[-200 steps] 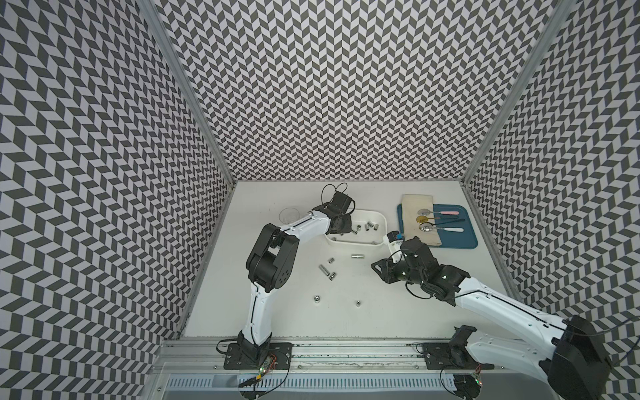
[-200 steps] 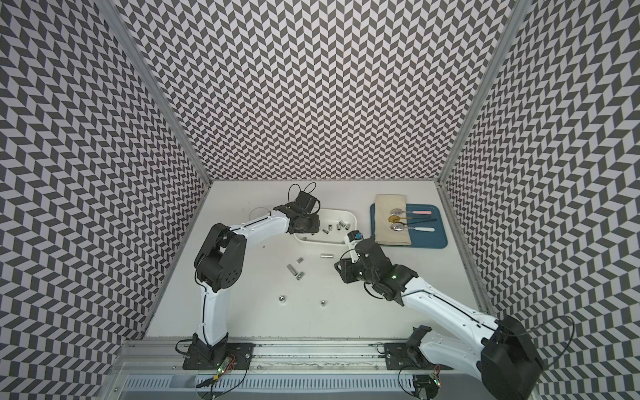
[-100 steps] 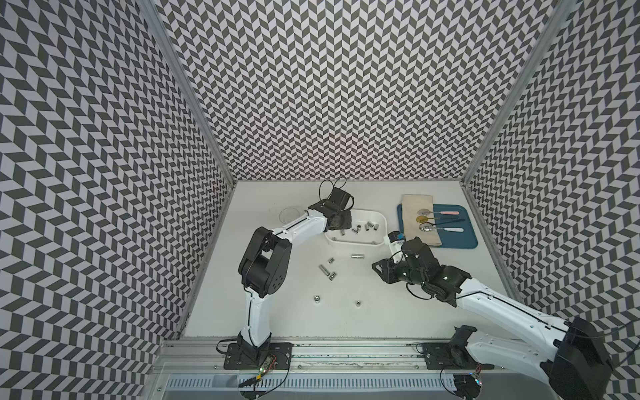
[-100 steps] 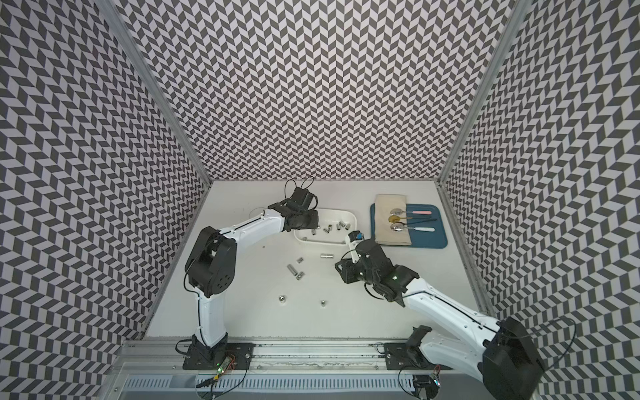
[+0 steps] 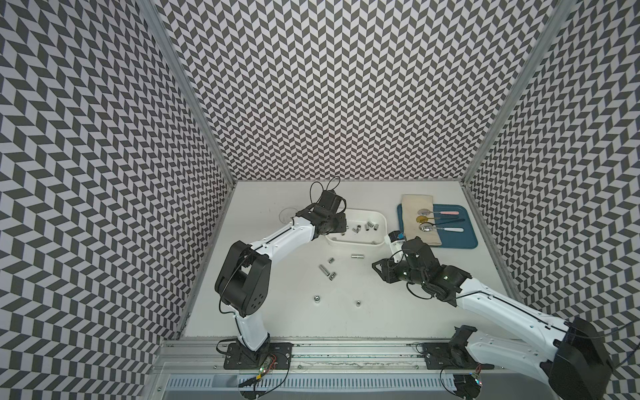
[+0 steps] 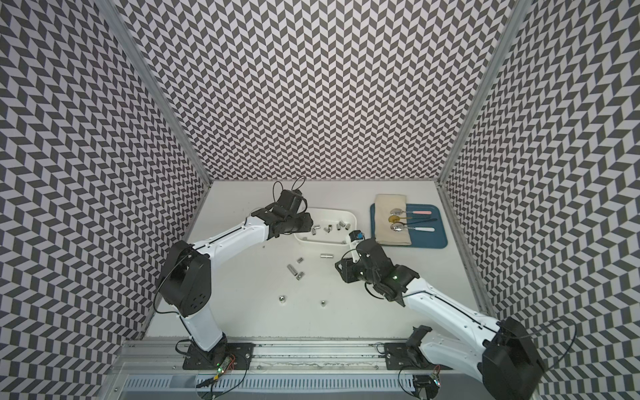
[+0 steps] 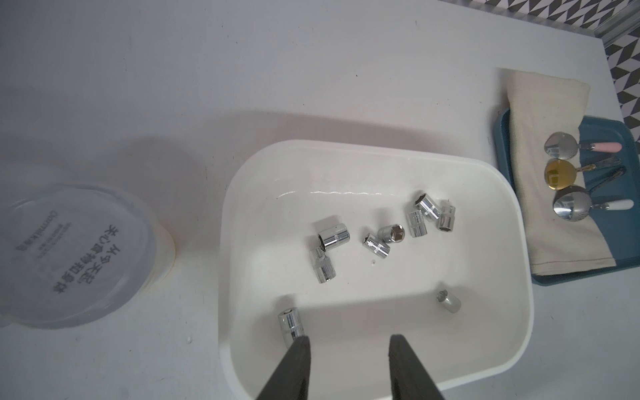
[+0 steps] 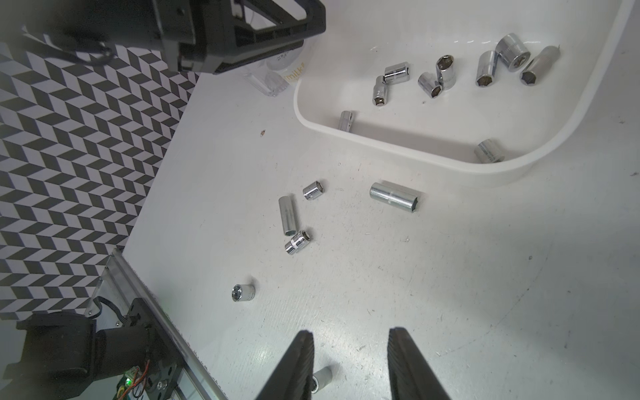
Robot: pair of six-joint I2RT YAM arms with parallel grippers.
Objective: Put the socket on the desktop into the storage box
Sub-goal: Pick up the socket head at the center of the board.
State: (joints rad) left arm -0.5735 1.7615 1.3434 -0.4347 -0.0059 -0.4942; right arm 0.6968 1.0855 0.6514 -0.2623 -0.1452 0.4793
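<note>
My left elbow has swung outward, while my left gripper (image 7: 349, 337), narrowly parted and empty, hangs over the storage box (image 7: 346, 144). My right gripper (image 8: 349, 332), also part-open and empty, is the nearer one to a loose socket (image 8: 322, 374) on the desktop (image 8: 467, 277), which sits close below it, apparently upright.

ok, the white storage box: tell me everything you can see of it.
The storage box is a shallow white tub of glossy plastic, rectangular with rounded corners and a rolled rim. It sits flat on the desktop, open-topped. Nine chrome sockets lie loose on its floor. The left gripper hangs open over one end, holding nothing.
</note>
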